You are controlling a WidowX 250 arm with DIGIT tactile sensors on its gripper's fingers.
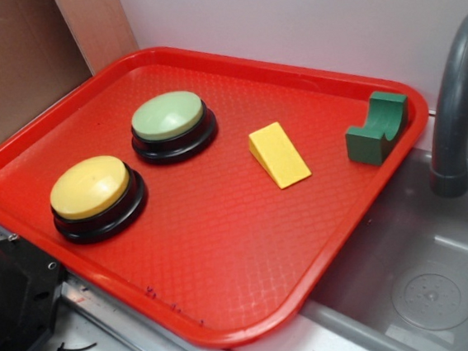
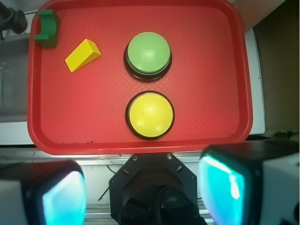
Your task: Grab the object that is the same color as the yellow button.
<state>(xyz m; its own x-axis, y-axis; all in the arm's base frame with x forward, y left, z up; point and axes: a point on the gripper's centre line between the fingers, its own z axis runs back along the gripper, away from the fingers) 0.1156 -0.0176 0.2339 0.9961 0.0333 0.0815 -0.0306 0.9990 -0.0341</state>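
We are hovering high above the red tray [image 2: 140, 140], jaws spread wide and holding nothing, gripper [image 2: 140, 197] over its near edge. The yellow wedge [image 2: 83, 55] is lying flat in the tray's far-left part, just beside the green notched block [image 2: 47, 29], well apart from the yellow button [image 2: 150, 115]. Its long axis is running diagonally, thin end pointing lower-left in the wrist view.

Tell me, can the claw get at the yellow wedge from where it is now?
Probably yes. The yellow wedge lies alone on the red tray, apart from the green block and both buttons, with nothing over it. The claw hangs open, well above the tray's near edge.
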